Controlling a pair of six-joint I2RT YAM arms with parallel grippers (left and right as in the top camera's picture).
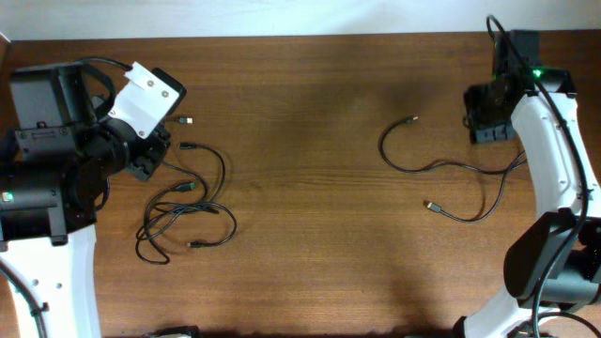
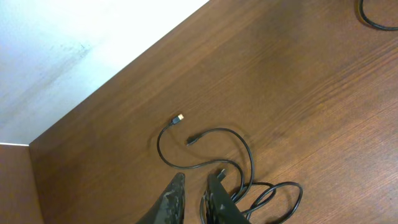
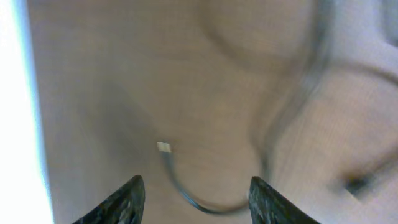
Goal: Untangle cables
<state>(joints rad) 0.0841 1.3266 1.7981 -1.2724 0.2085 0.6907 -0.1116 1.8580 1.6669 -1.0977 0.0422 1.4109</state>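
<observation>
Progress looked roughly halfway: one cable (image 1: 406, 170) lay free well apart from the left gripper (image 2: 194, 186) (couldn't tell if it pinched anything), tangled cables (image 1: 188, 208) sat just beside it, and the right gripper (image 3: 196, 186) hung open, empty.

Even indoor light; one of three views badly blurred.
Overhead view sharp, the worktop (image 1: 310, 235) brightest at centre and darkening toward the near edge. Left wrist view crisp, with the pale wall (image 2: 74, 37) mildly overexposed. Right wrist view is smeared by motion blur and washed out, the cables (image 3: 186, 199) soft, the left margin blown white.
</observation>
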